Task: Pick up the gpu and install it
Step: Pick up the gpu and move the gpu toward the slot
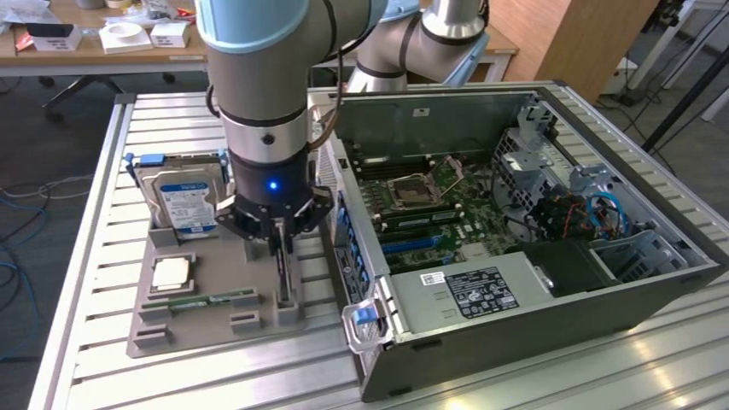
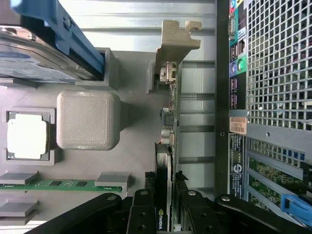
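Observation:
The gpu [image 1: 282, 278] is a thin dark card standing on edge in a slot of the grey holder tray [image 1: 160, 335], close beside the open computer case [image 1: 592, 290]. My gripper [image 1: 282, 243] reaches straight down onto it. In the wrist view the gpu [image 2: 168, 122] appears edge-on with its greyish metal bracket [image 2: 178, 41] at the far end. My gripper [image 2: 165, 209] has one black finger [image 2: 144, 207] on each side of the card and is shut on it. The card's lower edge still rests in the tray slot.
On the tray also stand a silver hard drive [image 1: 186, 205] with a blue label, a square processor [image 1: 171, 273] and a green memory stick [image 1: 211, 301]. The case's motherboard [image 1: 433, 213] lies exposed. A blue latch [image 1: 362, 318] sticks out at the case's near corner.

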Controlling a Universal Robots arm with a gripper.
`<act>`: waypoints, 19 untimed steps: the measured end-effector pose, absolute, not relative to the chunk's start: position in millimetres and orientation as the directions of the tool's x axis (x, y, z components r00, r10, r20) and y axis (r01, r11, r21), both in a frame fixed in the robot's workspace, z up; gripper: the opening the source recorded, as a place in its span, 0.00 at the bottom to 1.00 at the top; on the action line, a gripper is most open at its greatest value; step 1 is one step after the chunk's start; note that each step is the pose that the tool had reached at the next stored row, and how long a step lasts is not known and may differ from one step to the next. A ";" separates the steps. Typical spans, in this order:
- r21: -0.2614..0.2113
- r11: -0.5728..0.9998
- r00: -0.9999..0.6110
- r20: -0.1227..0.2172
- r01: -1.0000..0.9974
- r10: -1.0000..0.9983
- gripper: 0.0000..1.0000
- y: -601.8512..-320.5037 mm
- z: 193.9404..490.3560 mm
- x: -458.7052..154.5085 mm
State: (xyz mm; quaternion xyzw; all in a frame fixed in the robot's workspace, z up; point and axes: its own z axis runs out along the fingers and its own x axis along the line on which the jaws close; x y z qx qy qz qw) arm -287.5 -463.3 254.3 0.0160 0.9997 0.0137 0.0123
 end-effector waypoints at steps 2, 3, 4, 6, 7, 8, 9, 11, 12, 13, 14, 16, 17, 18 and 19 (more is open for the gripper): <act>0.028 0.999 -0.999 -0.024 0.032 0.032 0.26 -463.2 260.7 -287.4; 0.028 0.999 -0.999 -0.024 0.032 0.032 0.26 -463.2 264.1 -287.4; 0.028 0.999 -0.999 -0.024 0.032 0.032 0.26 -463.3 267.8 -287.4; 0.028 0.999 -0.999 -0.024 0.032 0.032 0.26 -463.2 275.5 -287.5; 0.028 0.999 -0.999 -0.024 0.032 0.032 0.26 -463.2 279.2 -287.5; 0.028 0.999 -0.999 -0.024 0.032 0.032 0.26 -463.2 282.6 -287.5; 0.028 0.999 -0.999 -0.024 0.032 0.032 0.26 -463.2 285.8 -287.5; 0.028 0.999 -0.999 -0.024 0.032 0.032 0.26 -463.2 291.9 -287.5; 0.028 0.999 -0.999 -0.025 0.032 0.032 0.26 -463.2 294.3 -287.5; 0.028 0.999 -0.999 -0.024 0.032 0.032 0.26 -463.3 297.3 -287.5; 0.028 0.999 -0.999 -0.025 0.032 0.032 0.26 -463.2 300.7 -287.4; 0.028 0.999 -0.999 -0.025 0.032 0.032 0.26 -463.2 307.8 -287.4; 0.028 0.999 -0.999 -0.025 0.032 0.032 0.26 -463.2 311.4 -287.4; 0.028 0.999 -0.999 -0.025 0.032 0.032 0.26 -463.3 315.4 -287.4; 0.028 0.999 -0.999 -0.025 0.032 0.032 0.26 -463.2 318.8 -287.4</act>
